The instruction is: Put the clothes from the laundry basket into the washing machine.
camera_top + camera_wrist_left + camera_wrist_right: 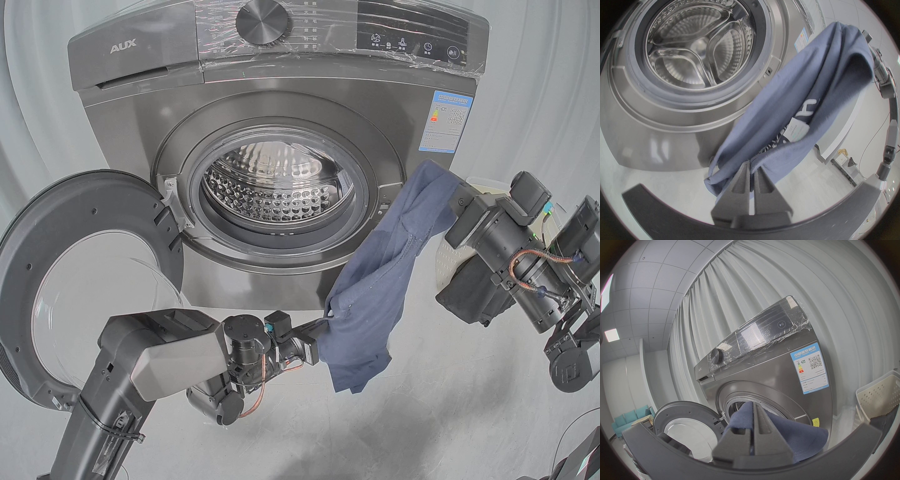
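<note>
1. Shirt (381, 269), blue, hangs stretched between both grippers, in front of washer (269, 100), just right of drum (275, 181) opening.
2. Left gripper (325, 325): fingers clamped on shirt's lower edge.
3. Right gripper (455, 195): fingers pinched on its top.
4. Door (81, 212) stands open at left.
5. Basket (878, 396) sits right of washer, with a dark item (886, 422) inside, probably cloth.
</note>
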Robot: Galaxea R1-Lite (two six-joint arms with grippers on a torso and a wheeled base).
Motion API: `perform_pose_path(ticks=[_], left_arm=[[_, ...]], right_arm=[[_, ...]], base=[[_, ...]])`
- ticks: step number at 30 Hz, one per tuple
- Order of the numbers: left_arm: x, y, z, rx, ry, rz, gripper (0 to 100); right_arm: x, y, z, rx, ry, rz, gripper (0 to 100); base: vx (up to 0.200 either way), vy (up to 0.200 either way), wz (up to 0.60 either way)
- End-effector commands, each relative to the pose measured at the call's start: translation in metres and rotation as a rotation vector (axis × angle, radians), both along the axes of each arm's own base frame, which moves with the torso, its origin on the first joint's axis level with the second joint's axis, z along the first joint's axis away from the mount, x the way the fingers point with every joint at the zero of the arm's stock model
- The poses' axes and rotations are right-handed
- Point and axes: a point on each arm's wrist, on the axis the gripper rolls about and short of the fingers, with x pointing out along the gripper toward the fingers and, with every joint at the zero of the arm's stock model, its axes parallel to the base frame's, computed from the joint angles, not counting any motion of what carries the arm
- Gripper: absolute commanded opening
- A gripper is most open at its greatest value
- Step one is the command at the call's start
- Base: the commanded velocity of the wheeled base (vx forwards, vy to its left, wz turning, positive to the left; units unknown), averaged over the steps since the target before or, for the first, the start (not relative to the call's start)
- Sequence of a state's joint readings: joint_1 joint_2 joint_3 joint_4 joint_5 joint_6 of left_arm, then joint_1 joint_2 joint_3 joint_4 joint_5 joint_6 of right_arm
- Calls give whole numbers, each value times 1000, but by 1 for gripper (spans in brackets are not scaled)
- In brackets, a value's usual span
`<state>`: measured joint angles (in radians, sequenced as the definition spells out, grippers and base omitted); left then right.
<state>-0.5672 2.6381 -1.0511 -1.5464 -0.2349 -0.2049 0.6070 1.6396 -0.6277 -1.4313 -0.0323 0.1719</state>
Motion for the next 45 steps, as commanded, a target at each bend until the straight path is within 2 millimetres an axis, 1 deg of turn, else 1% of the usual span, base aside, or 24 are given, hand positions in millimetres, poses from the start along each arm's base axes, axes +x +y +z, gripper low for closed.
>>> perform_pose_path(ticks=[1, 2, 3, 4, 5, 7, 8, 13, 15, 17, 18, 19, 20, 21, 23, 25, 26, 27, 30, 31, 32, 38, 39, 45], left_arm=[[-4, 19, 48, -33, -55, 34, 0], [-7, 22, 55, -33, -59, 37, 0], [-12, 29, 68, -34, -72, 49, 0], [-16, 34, 76, -33, -77, 63, 0], [-25, 42, 91, -36, -85, 86, 0], [-32, 48, 102, -40, -91, 100, 0], [-45, 54, 117, -50, -101, 110, 0], [-83, 76, 161, -81, -153, 109, 0], [-94, 85, 175, -98, -181, 115, 0], [-102, 98, 191, -119, -220, 141, 0], [-102, 98, 191, -119, -220, 141, 0], [-110, 108, 206, -145, -261, 158, 0], [-111, 111, 209, -150, -270, 162, 0], [-115, 118, 221, -170, -300, 173, 0], [-117, 127, 233, -183, -336, 204, 0], [-119, 130, 240, -193, -354, 209, 0], [-119, 130, 240, -193, -354, 209, 0], [-121, 132, 247, -205, -376, 212, 0], [-120, 137, 258, -222, -417, 231, 0], [-120, 137, 258, -222, -417, 231, 0], [-120, 138, 261, -226, -427, 232, 0], [-120, 137, 261, -227, -427, 231, 0], [-120, 137, 261, -227, -429, 231, 0], [-119, 138, 262, -227, -431, 235, 0]], right_arm=[[2, -1, -1, -2, 3, -9, 0], [2, -2, -1, -2, 3, -10, 0], [2, -1, -1, -2, 3, -10, 0], [2, -2, -1, -2, 3, -12, 0], [3, -2, -1, -3, 5, -15, 0], [4, -3, -1, -3, 5, -18, 0], [5, -4, -1, -3, 5, -22, 0], [6, -4, -1, -2, 5, -25, 0], [7, -5, -1, -1, 5, -33, 0], [10, -8, -2, -3, 8, -47, 0], [10, -8, -2, -3, 8, -47, 0], [12, -8, -4, -5, 14, -52, 0], [13, -8, -5, -7, 16, -55, 0], [16, -9, -8, -12, 26, -62, 0], [21, -10, -13, -18, 42, -77, 0], [25, -12, -15, -11, 55, -109, 0], [25, -12, -15, -11, 55, -109, 0], [29, -13, -18, -8, 67, -134, 0], [34, -14, -23, -10, 85, -152, 0], [34, -14, -23, -10, 85, -152, 0], [38, -20, -25, -13, 91, -175, 0], [43, -29, -25, -13, 94, -210, 0], [46, -33, -26, -14, 98, -229, 0], [56, -44, -34, -24, 119, -275, 0]], base=[[0, 0, 0], [0, 0, 0], [0, 0, 0], [0, 0, 0], [0, 0, 0], [0, 0, 0], [0, 0, 0], [0, 0, 0], [0, 0, 0], [0, 0, 0], [0, 0, 0], [0, 0, 0], [0, 0, 0], [0, 0, 0], [0, 0, 0], [0, 0, 0], [0, 0, 0], [0, 0, 0], [0, 0, 0], [0, 0, 0], [0, 0, 0], [0, 0, 0], [0, 0, 0], [0, 0, 0]])
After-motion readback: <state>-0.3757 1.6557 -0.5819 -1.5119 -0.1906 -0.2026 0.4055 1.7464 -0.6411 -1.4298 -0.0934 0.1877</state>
